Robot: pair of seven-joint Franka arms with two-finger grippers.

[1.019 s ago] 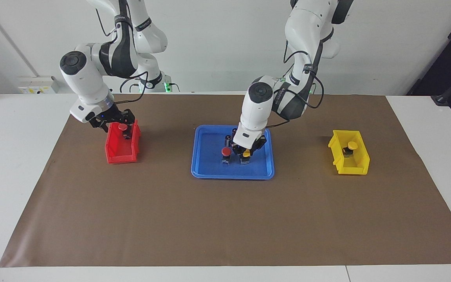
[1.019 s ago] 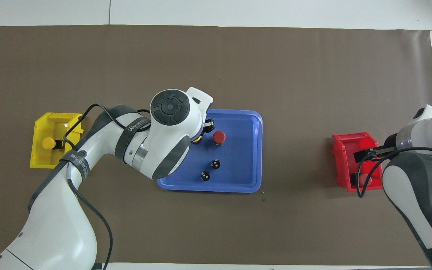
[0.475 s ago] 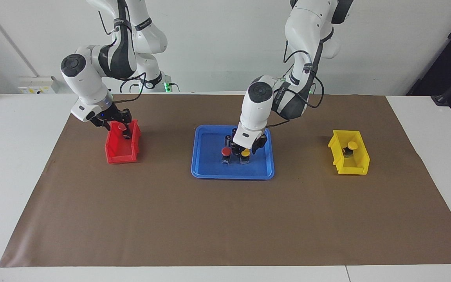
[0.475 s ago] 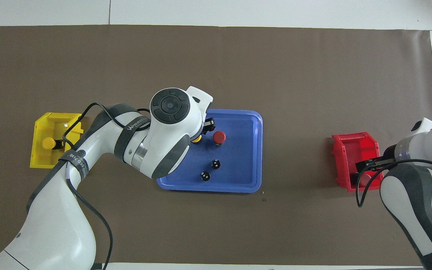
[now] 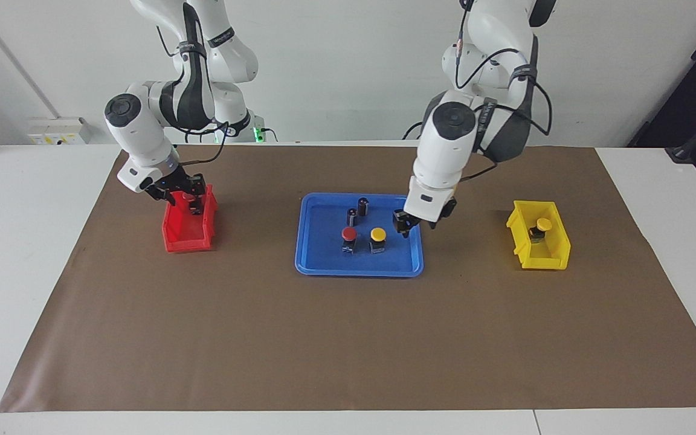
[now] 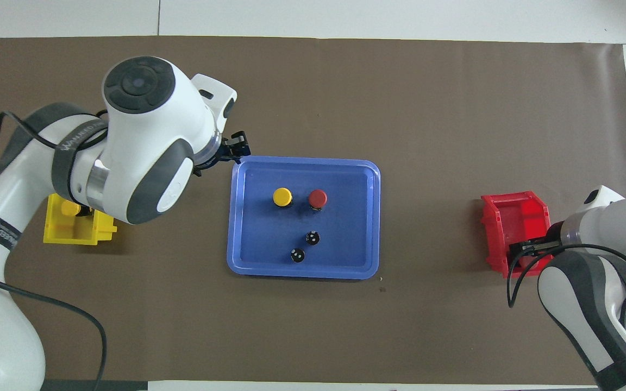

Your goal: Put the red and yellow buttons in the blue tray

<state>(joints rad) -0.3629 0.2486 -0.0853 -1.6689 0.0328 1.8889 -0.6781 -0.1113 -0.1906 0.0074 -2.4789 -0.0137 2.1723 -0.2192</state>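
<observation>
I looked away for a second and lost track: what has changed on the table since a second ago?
The left end effector let go of the yellow button in the blue tray and rose toward the left arm's end of the tray. The right end effector closed around the red button in the red bin. The tray's red button, both dark cylinders and the yellow bin stayed put.

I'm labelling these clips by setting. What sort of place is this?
Probably a robotics lab bench: two arms at a white table covered by a brown mat, set with a blue tray and small bins.
</observation>
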